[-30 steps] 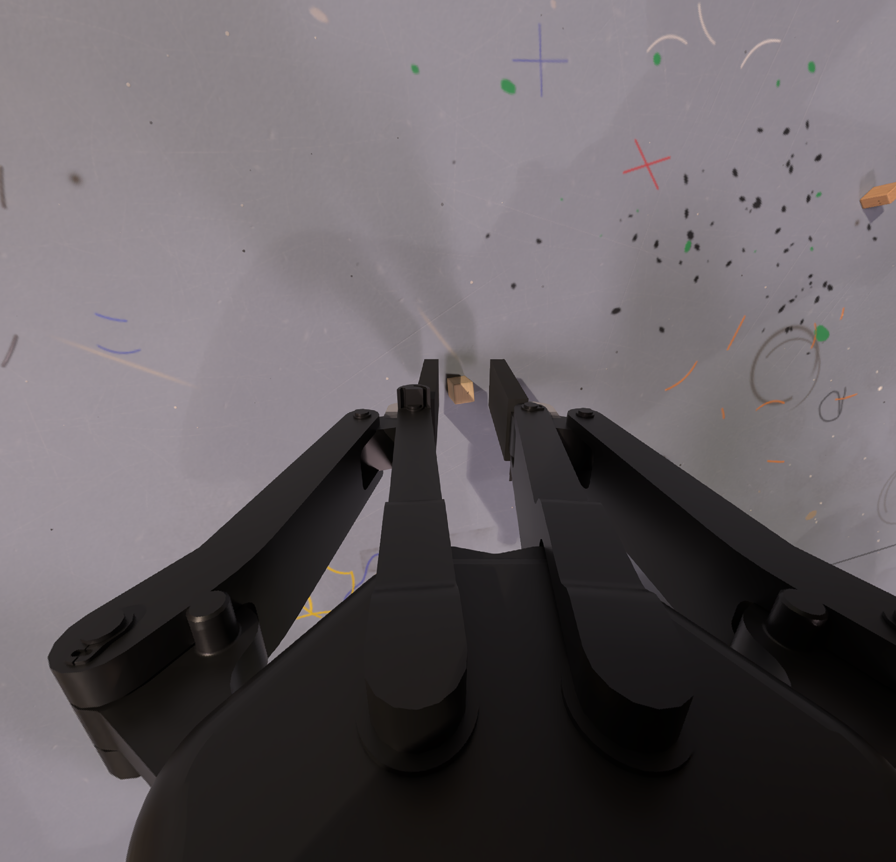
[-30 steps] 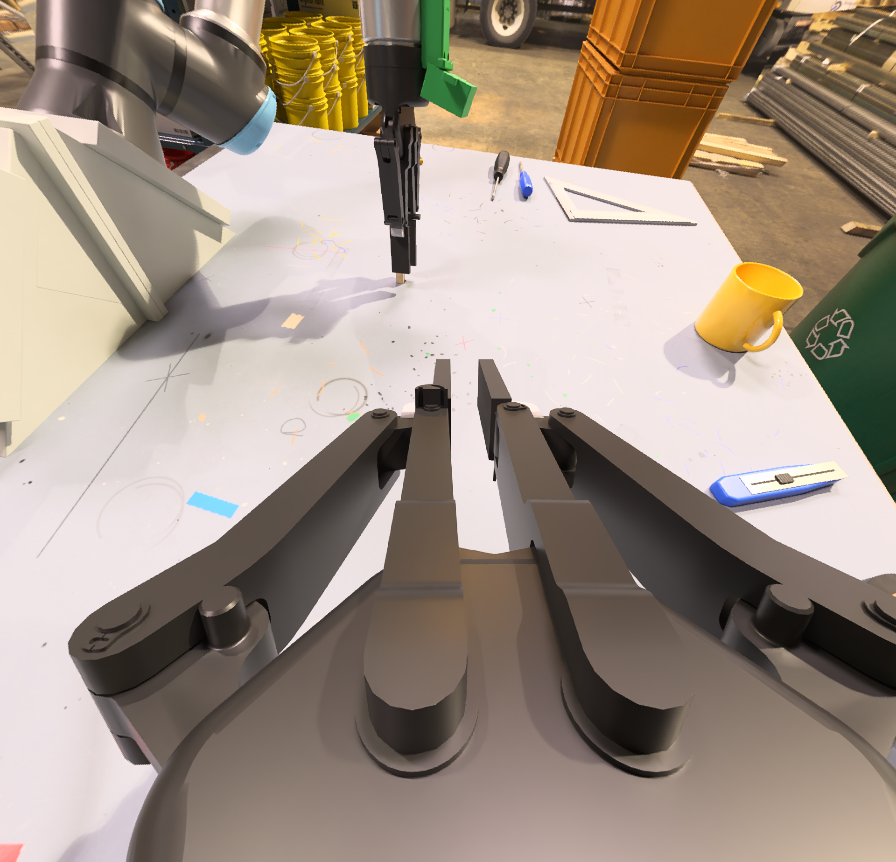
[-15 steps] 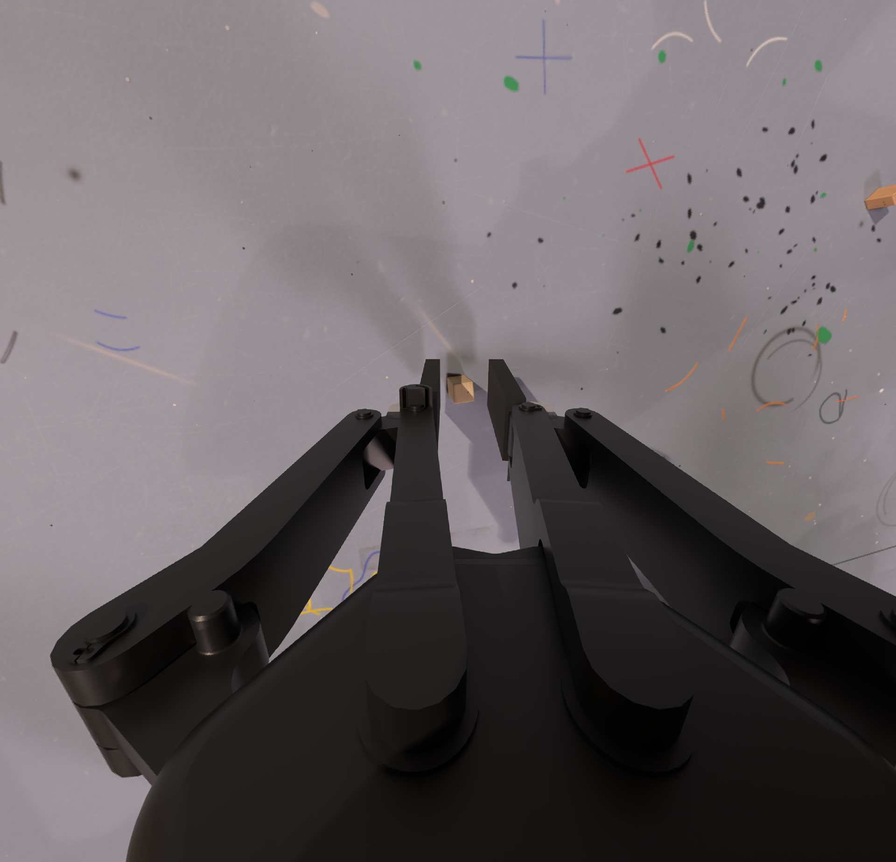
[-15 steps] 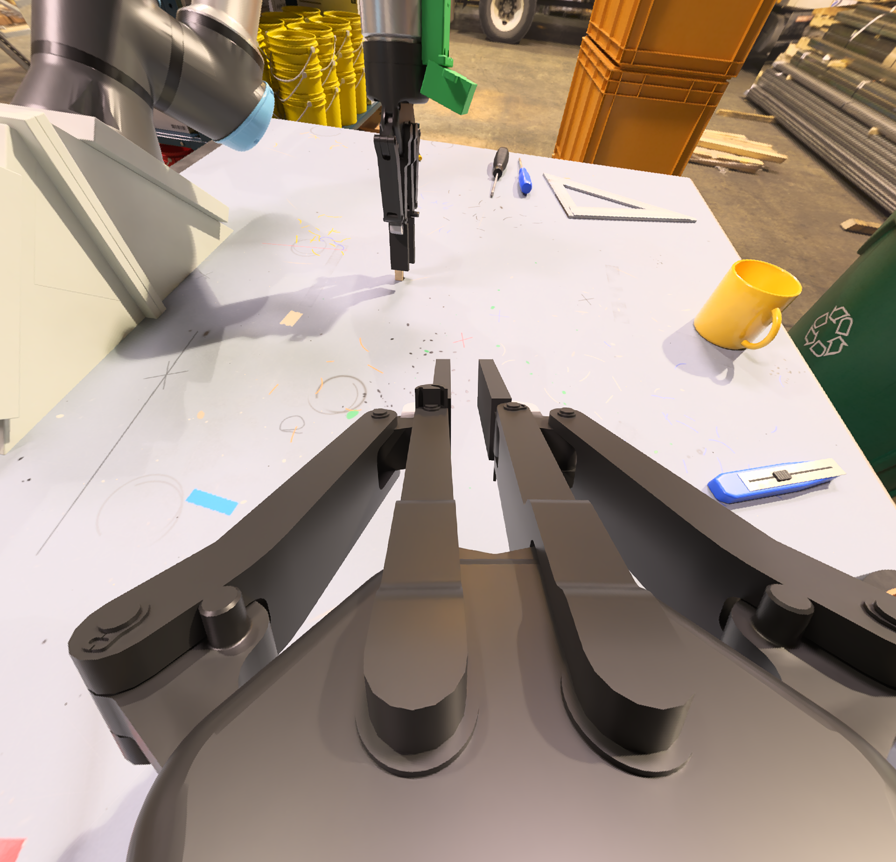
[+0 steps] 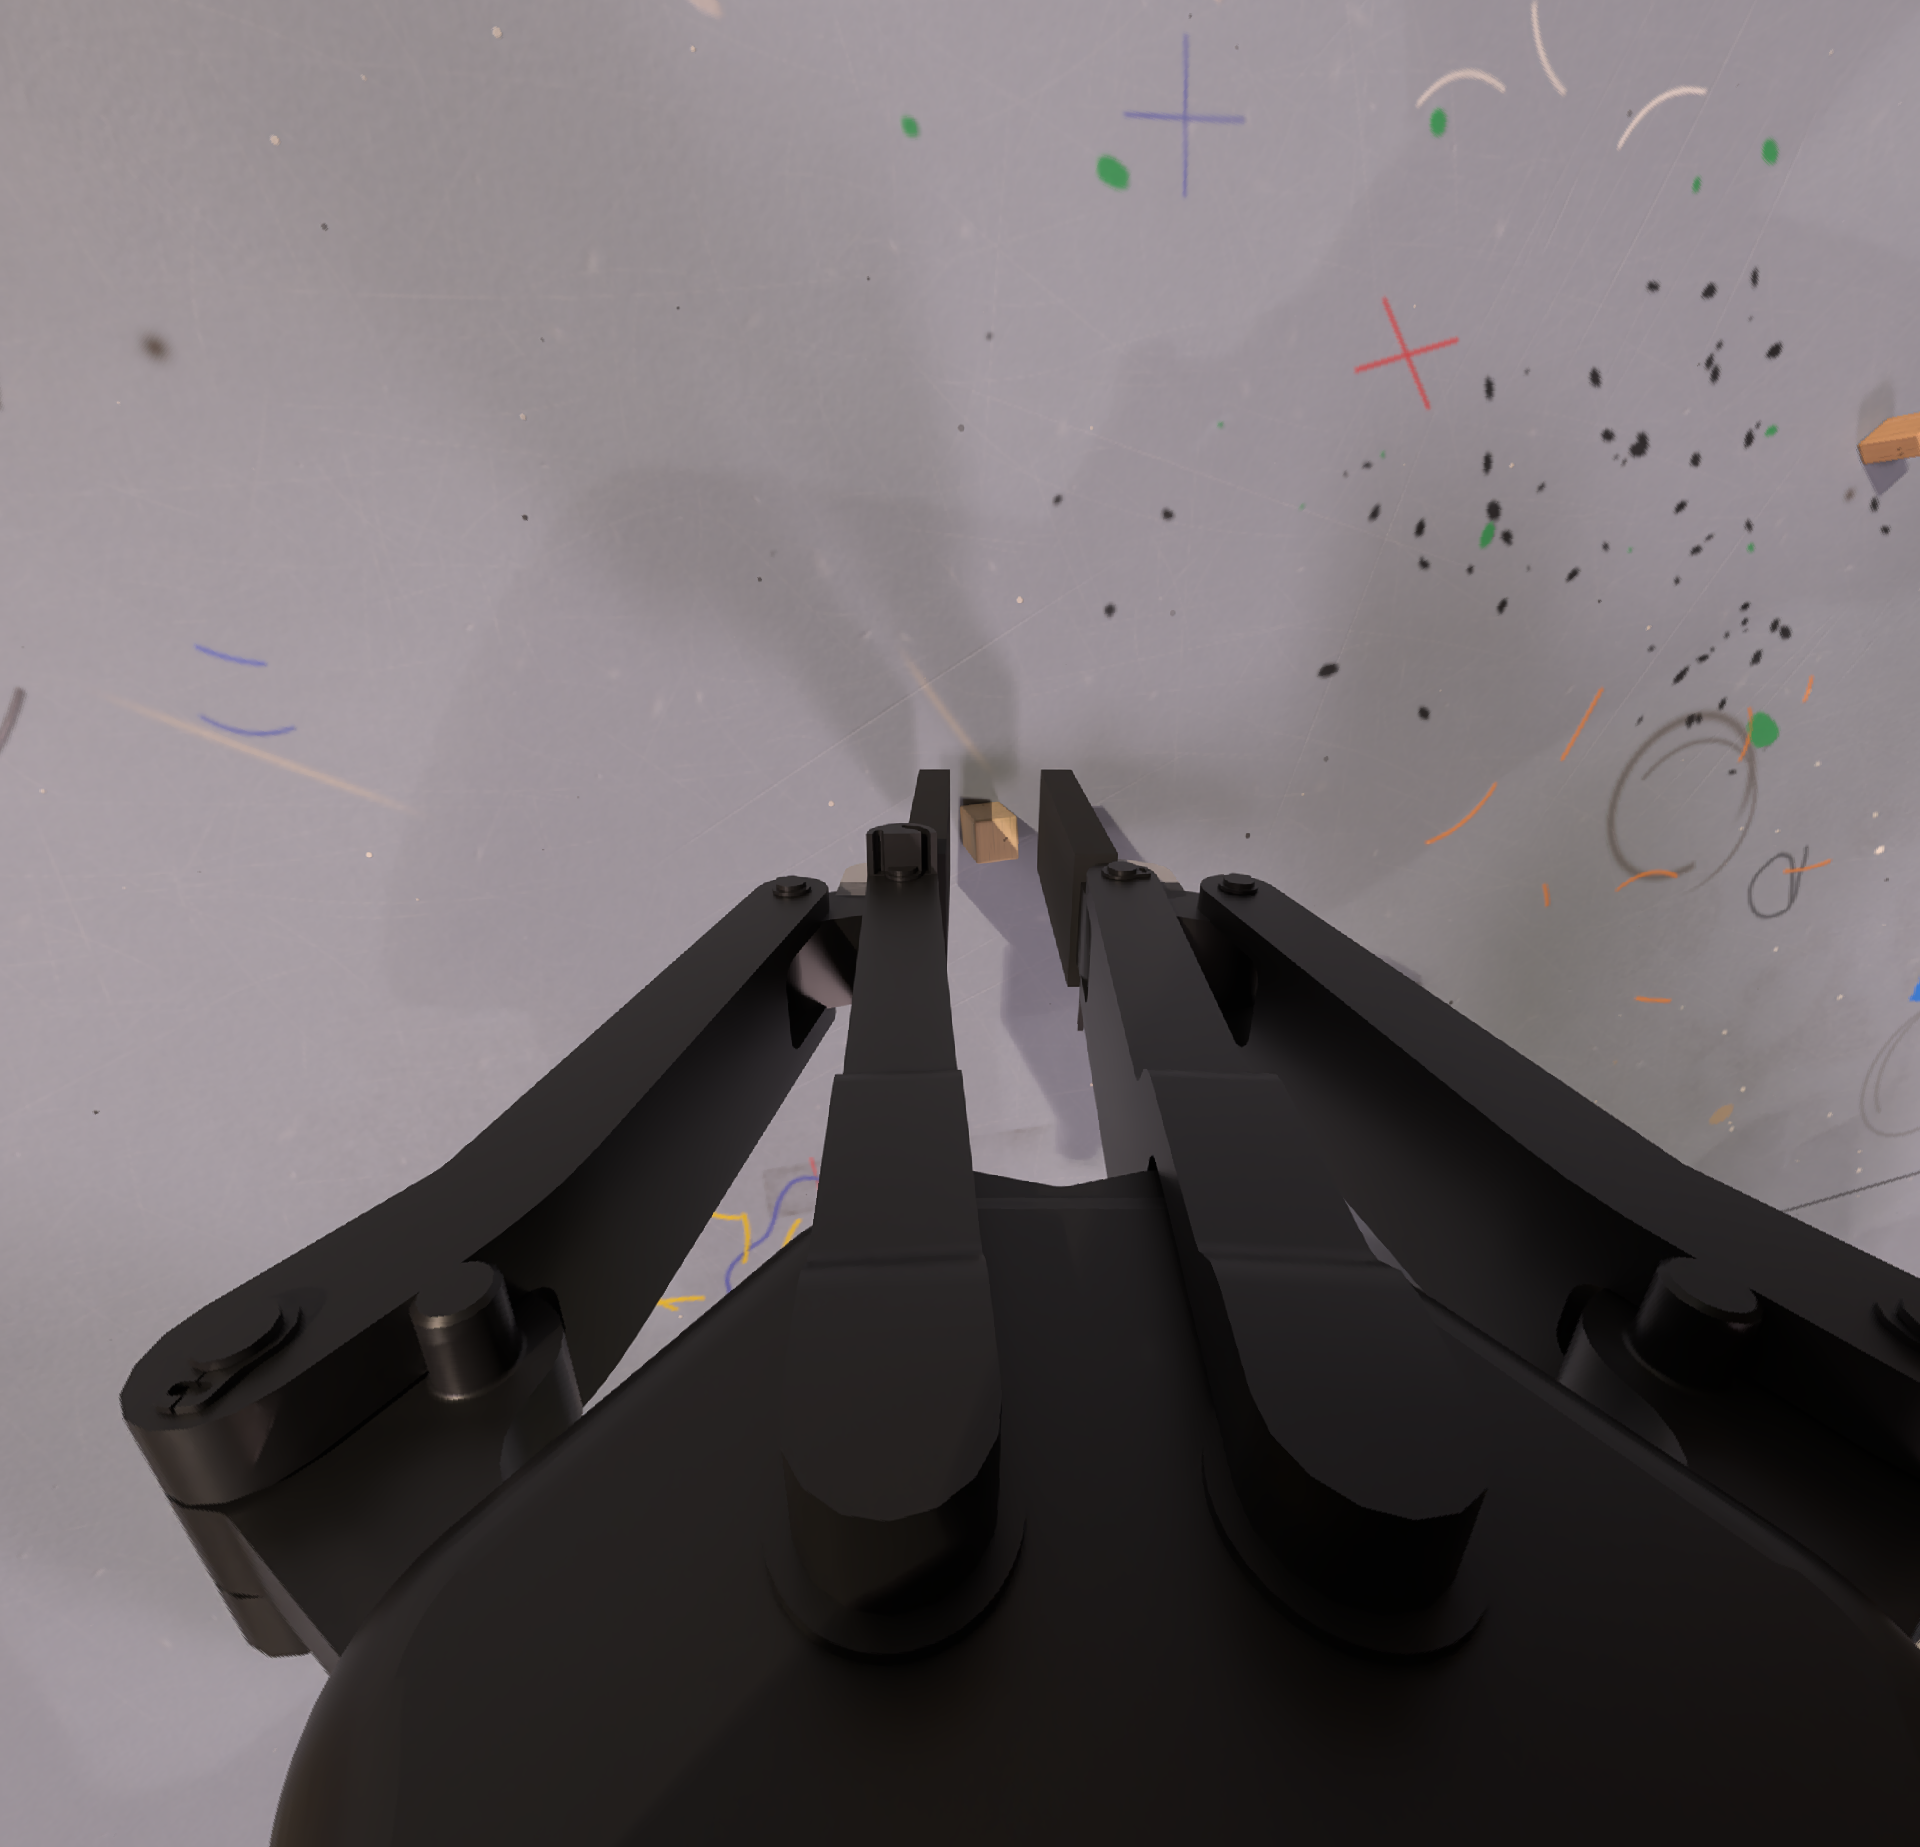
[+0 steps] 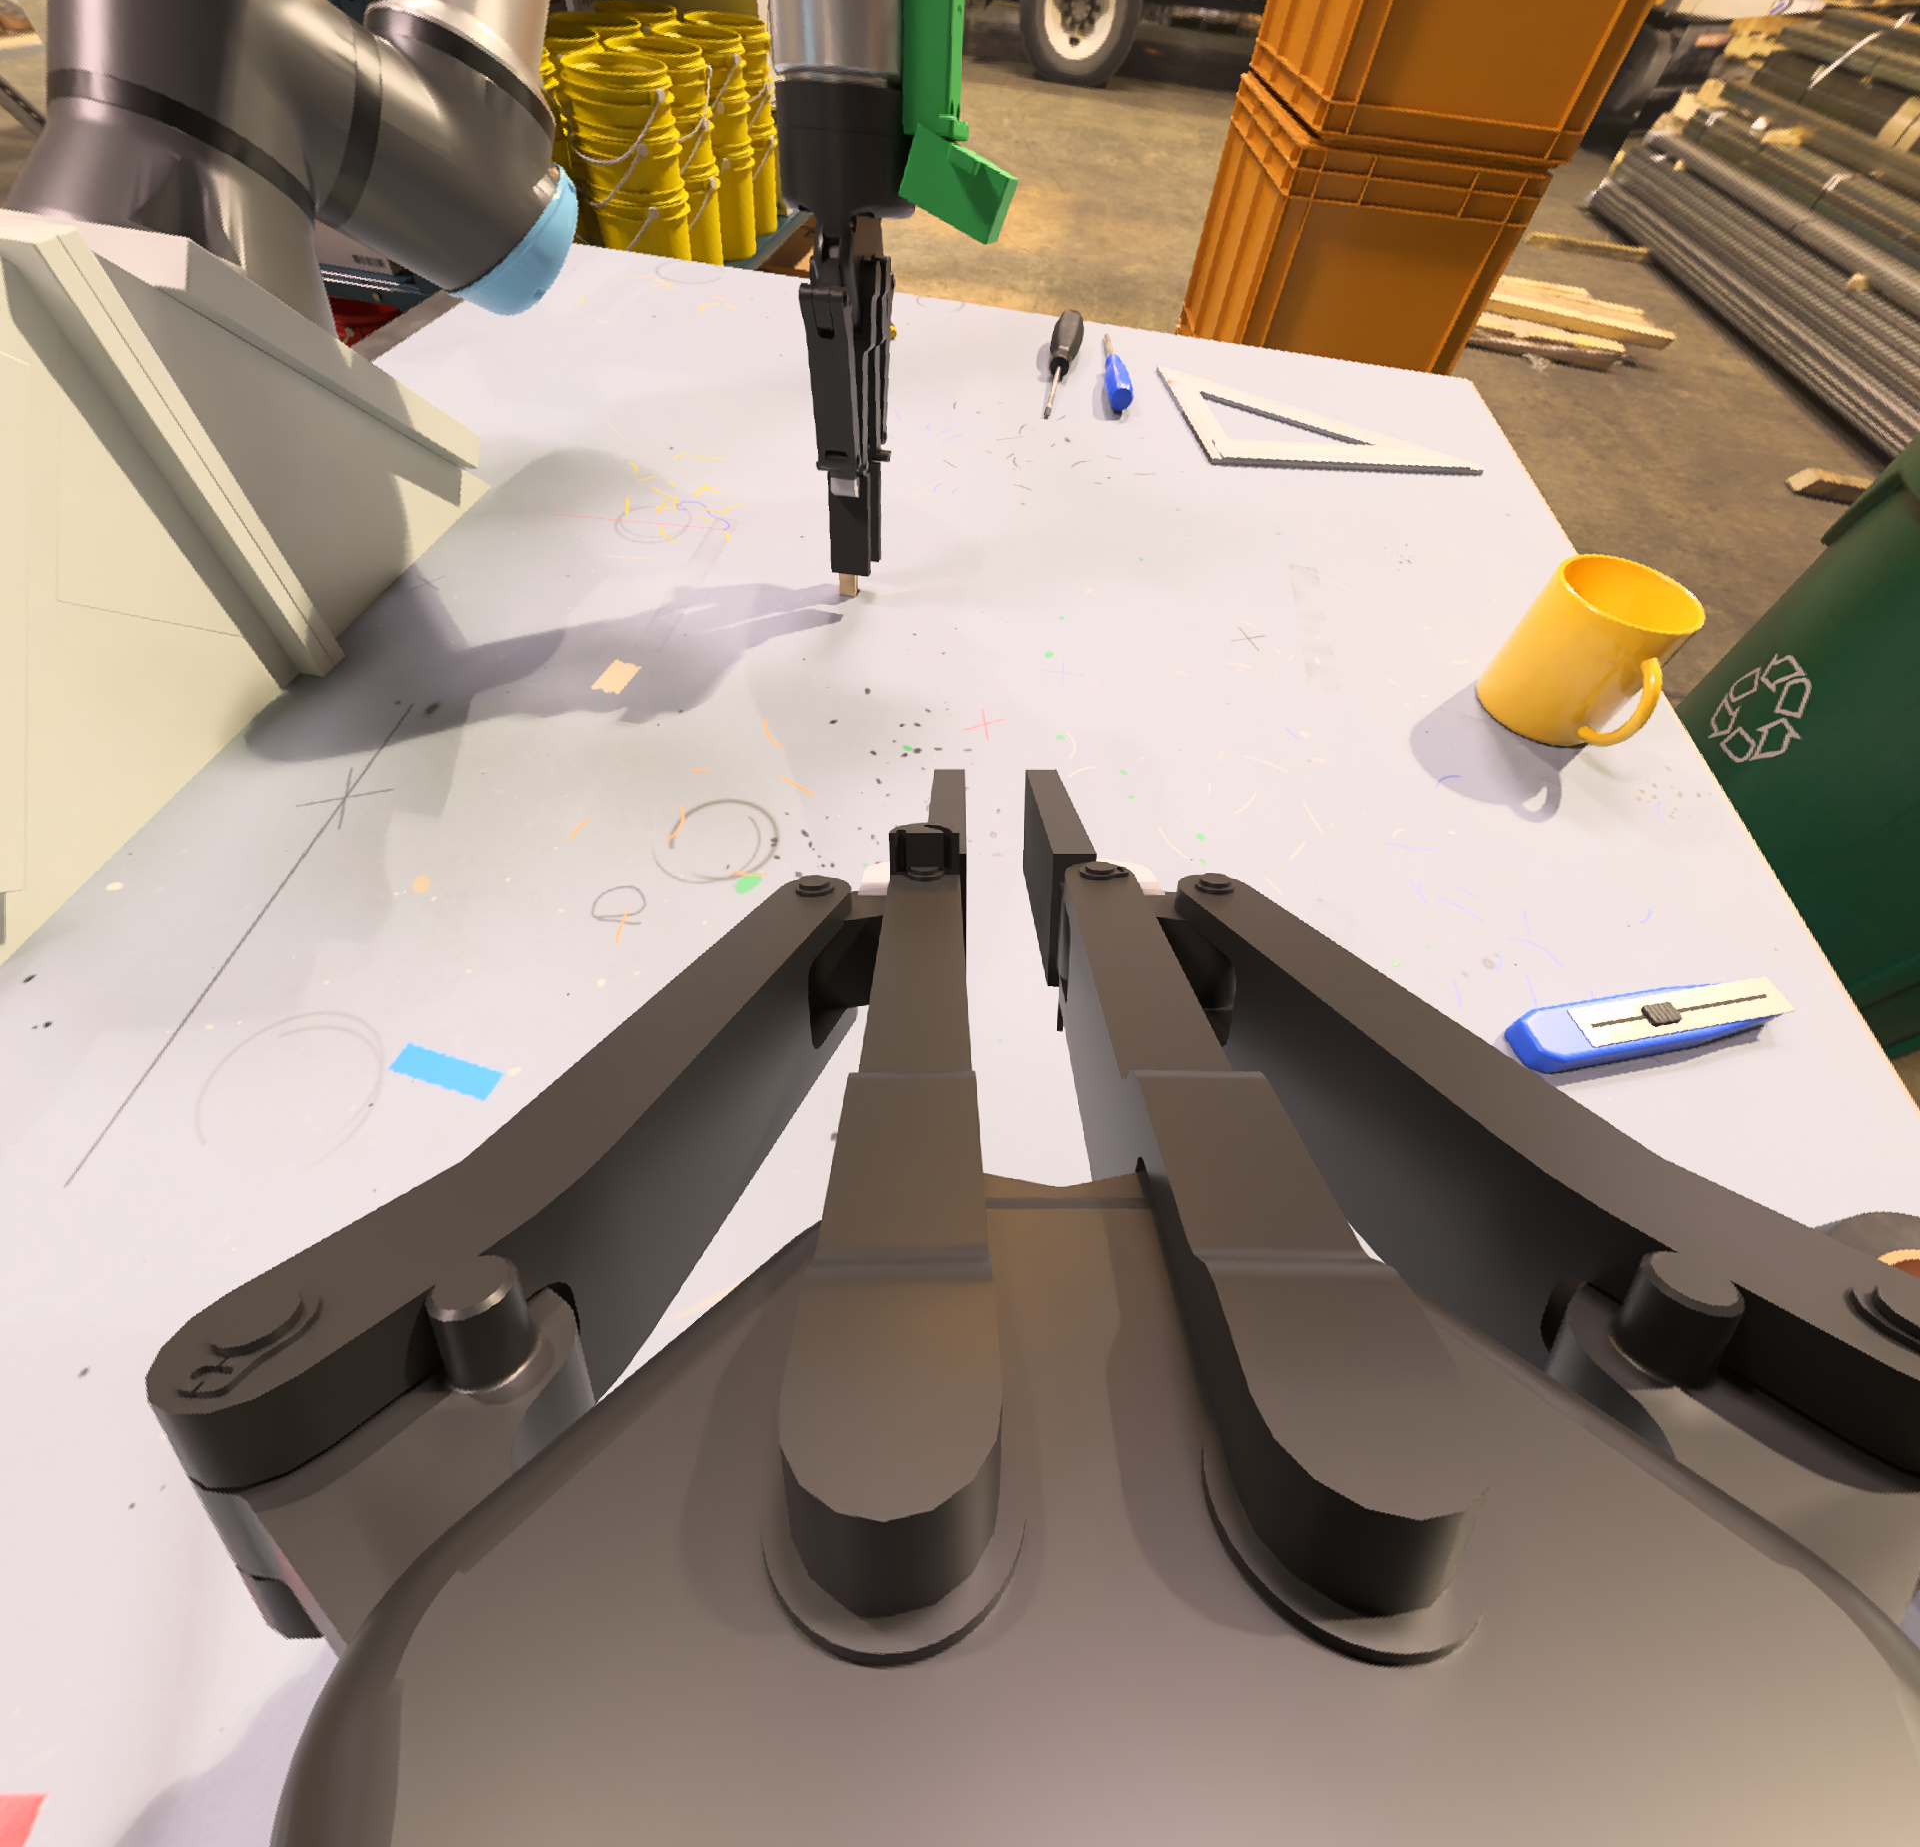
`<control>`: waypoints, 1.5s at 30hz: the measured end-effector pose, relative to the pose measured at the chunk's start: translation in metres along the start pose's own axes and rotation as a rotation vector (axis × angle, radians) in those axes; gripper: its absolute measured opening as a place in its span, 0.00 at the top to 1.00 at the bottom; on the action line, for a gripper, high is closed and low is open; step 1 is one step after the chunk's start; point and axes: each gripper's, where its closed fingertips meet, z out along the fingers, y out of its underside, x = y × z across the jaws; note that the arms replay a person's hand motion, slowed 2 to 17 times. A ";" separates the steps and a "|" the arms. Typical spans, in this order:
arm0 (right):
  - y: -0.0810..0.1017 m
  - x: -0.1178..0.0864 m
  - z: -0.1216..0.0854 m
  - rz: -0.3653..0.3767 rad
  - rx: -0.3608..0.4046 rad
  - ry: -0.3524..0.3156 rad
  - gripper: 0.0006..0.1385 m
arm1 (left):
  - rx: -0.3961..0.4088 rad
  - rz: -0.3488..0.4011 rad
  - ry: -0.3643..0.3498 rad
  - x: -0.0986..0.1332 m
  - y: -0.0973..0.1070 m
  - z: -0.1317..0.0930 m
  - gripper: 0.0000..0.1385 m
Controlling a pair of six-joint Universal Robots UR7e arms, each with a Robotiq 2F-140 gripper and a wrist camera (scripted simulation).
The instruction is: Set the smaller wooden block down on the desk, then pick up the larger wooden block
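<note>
In the left wrist view my left gripper points straight down at the grey desk, shut on the smaller wooden block, a tiny tan cube at its fingertips. In the right wrist view the left gripper hangs upright and the smaller block sticks out below its tips, at or just above the desk; I cannot tell whether it touches. The larger wooden block lies on the desk at the far right edge of the left wrist view. My right gripper is empty, jaws nearly together, above the near desk.
A yellow mug and a blue utility knife lie to the right. Two screwdrivers and a set square lie at the back. A pale green housing stands left, a green bin beside the right edge.
The left gripper has sunk slightly toward the desk with the smaller block still at its tips. The right wrist view has shifted only a little.
</note>
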 end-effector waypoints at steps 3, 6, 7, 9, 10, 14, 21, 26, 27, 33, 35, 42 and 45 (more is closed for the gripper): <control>0.000 0.000 0.000 0.000 0.000 0.000 0.89 | 0.000 -0.005 0.006 0.001 0.000 0.000 0.83; 0.000 0.000 0.000 0.000 0.001 0.000 0.89 | -0.001 -0.011 0.013 0.001 0.000 0.001 0.83; 0.000 0.000 -0.001 0.000 0.001 0.000 0.89 | -0.002 -0.013 0.015 0.001 0.000 0.001 0.83; 0.000 0.000 -0.001 0.000 0.001 0.000 0.89 | -0.002 -0.016 0.021 0.002 0.000 0.001 0.83; 0.000 0.000 -0.001 0.000 0.001 0.000 0.89 | -0.003 -0.018 0.023 0.002 0.000 0.001 0.83; 0.000 0.000 -0.001 -0.001 0.001 0.001 0.89 | -0.006 -0.024 0.033 0.003 0.001 0.001 0.83; 0.000 0.000 -0.001 -0.004 0.000 0.003 0.89 | -0.015 -0.031 0.044 0.004 0.001 0.002 0.83; 0.000 0.000 -0.002 -0.005 -0.001 0.003 0.89 | -0.020 -0.034 0.046 0.004 0.002 0.003 0.83; 0.000 0.000 -0.002 -0.005 -0.001 0.003 0.89 | -0.021 -0.034 0.046 0.004 0.002 0.003 0.83; 0.000 0.000 -0.002 -0.006 -0.002 0.002 0.89 | -0.027 -0.036 0.046 0.004 0.003 0.004 0.83; 0.000 0.000 -0.002 -0.007 -0.002 0.002 0.89 | -0.028 -0.037 0.046 0.004 0.004 0.004 0.83; 0.001 0.000 -0.002 -0.007 -0.003 0.001 0.89 | -0.032 -0.042 0.044 0.003 0.004 0.004 0.83; 0.001 0.000 -0.002 -0.007 -0.003 0.000 0.89 | -0.033 -0.045 0.044 0.003 0.004 0.004 0.83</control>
